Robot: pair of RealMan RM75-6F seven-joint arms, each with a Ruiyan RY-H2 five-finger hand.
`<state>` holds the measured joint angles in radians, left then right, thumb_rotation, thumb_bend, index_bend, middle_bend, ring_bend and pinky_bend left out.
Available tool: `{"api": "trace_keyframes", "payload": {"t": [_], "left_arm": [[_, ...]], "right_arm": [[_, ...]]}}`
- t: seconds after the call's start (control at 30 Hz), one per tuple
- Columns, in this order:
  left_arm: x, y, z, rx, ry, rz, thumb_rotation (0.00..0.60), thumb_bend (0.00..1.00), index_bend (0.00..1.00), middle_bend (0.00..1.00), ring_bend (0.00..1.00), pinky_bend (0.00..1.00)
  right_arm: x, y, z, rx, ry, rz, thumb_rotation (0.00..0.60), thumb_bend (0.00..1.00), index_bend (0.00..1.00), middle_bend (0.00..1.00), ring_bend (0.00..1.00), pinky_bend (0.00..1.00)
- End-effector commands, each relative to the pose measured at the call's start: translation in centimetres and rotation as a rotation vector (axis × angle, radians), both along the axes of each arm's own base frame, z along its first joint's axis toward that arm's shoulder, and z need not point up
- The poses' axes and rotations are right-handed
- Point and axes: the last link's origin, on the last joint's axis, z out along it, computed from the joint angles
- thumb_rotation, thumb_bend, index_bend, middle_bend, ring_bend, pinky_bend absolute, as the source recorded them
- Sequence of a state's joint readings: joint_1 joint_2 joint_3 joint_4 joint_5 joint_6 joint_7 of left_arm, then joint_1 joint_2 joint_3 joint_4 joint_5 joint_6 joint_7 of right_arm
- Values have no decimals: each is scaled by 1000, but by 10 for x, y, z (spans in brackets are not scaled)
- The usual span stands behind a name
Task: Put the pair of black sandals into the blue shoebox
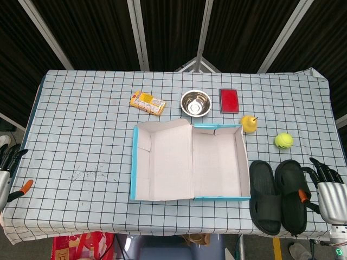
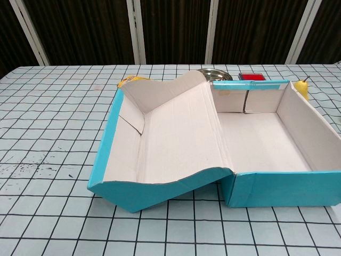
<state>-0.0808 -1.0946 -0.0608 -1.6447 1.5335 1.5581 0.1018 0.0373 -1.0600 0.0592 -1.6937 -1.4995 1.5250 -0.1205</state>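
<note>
The blue shoebox (image 1: 217, 162) sits open in the middle of the worktop (image 1: 81, 119), which has a checked cloth on it. Its lid (image 1: 162, 160) is flipped back to the left side. The chest view shows the inside of the box is bare.

The two black sandals (image 1: 279, 195) lie side by side at the lower right of the head view, just to the right of the box. They are flat on the cloth, and nothing is holding them.

The right robot hand (image 1: 325, 187) is at the lower right edge of the frame, just beside the outer sandal. Its fingers are spread apart and it holds nothing. The left robot hand (image 1: 8, 168) is at the lower left edge, far from the shoes. Its fingers are spread too and it is empty.

Along the top of the worktop there is a yellow snack pack (image 1: 148, 102), a metal bowl (image 1: 196, 102) and a red box (image 1: 229, 101). A yellow pear (image 1: 249, 123) and a tennis ball (image 1: 283, 141) sit near the upper right of the shoebox.

I think the job is just starting, since no sandal is picked up yet. Next, the right robot hand should likely move over the closest sandal, grab it and carry it left into the box. It needs to lift high enough to clear the box wall.
</note>
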Motion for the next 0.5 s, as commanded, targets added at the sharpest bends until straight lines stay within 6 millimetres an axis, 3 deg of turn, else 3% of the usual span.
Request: {"api": "trace_keyframes", "payload": {"t": [0.03,0.5], "left_arm": [[0,0,-1,-5,4,3,600,324,168,76,24,176],[8,1,-2,-12,-1,-27,600,324,162,60,23,170]], "right_arm": [[0,1,1,0,1,-6,600,331,304,143,165,239],[-4,7,7,-2,-1,-50,600,331,281,138,165,239]]}}
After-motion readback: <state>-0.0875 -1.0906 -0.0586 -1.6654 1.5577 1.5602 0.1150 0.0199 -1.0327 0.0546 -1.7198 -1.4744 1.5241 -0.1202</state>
